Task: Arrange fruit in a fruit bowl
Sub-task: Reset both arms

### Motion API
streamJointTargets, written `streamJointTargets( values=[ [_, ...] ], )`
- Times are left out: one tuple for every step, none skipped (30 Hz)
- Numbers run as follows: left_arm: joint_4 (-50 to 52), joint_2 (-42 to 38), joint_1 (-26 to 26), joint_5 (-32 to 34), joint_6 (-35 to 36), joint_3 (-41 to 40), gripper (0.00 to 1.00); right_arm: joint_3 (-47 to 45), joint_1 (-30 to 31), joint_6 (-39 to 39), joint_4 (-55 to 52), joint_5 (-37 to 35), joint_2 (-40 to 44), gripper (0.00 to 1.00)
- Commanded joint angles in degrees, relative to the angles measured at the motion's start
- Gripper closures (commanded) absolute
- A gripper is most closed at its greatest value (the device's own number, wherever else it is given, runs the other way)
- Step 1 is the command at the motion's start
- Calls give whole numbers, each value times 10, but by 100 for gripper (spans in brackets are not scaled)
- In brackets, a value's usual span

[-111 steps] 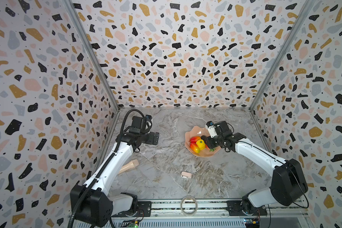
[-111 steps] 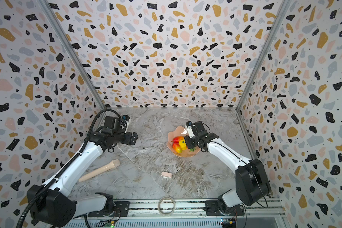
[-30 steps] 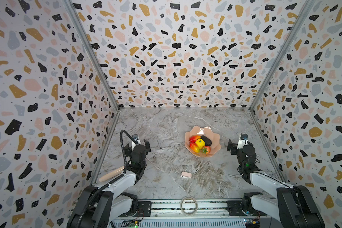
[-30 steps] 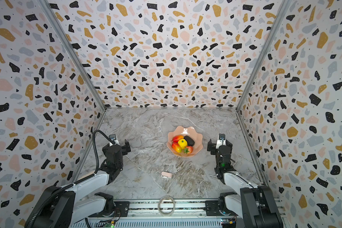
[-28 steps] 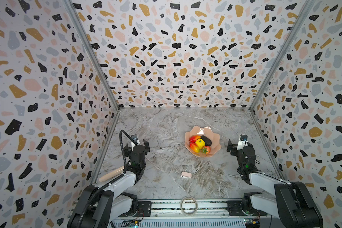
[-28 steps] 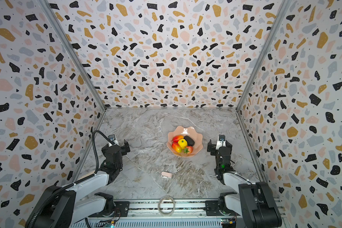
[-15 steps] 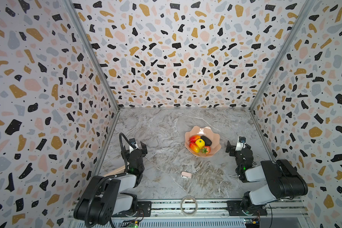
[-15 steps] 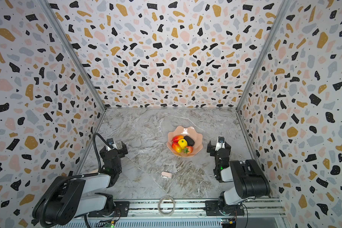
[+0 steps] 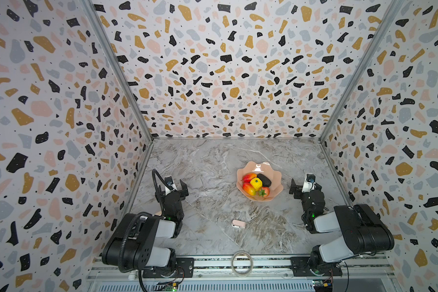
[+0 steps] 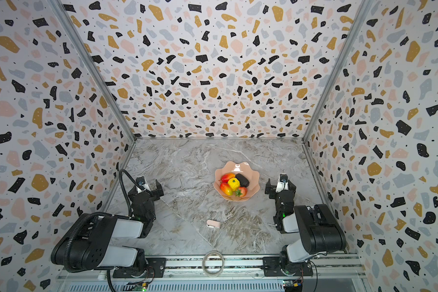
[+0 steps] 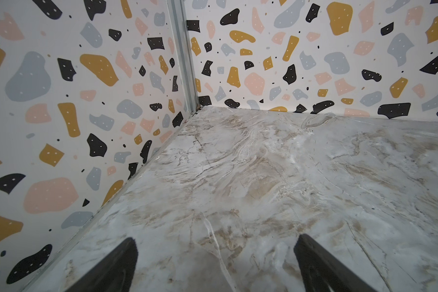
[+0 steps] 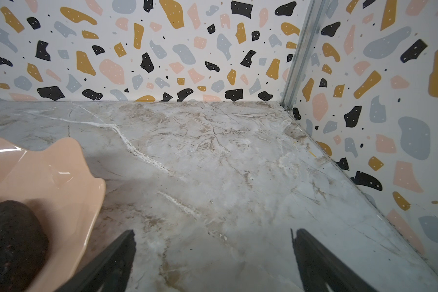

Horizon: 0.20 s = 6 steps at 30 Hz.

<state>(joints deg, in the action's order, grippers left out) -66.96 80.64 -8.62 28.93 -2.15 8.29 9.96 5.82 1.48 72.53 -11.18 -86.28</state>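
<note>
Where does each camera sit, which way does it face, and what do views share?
Both top views: high over the near edge, looking down on the marble table; both folded arms, left gripper and right gripper show.
Left wrist: low, facing a bare far corner; its open fingertips show.
Right wrist: low, facing the other far corner; open fingertips show.
Shared: right wrist and top views catch the fruit bowl and dark oval fruit.

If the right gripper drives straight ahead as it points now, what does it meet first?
Ahead of the right gripper, fingers open, lies only bare table, then the back wall. The fruit bowl sits to one side of that line, likely clear, though depth is uncertain.
</note>
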Motion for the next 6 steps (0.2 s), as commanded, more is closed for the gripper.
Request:
streamJointTargets(
  values=[
    [-24,-7,4,-4,0,8,0,12,5,-8,13,-9,1,1],
    [-28,-6,4,-3,0,7,0,12,5,-8,13,-9,3,1],
    [-27,-6,4,-3,0,7,1,12,5,-7,12,-9,4,1],
    [-27,-6,4,-3,0,8,0,10,5,-7,14,-8,5,1],
    [-27,-6,4,-3,0,8,1,8,5,-8,16,-8,6,1],
    [-27,-7,4,-3,0,7,0,7,5,-7,18,-9,7,1]
  ],
)
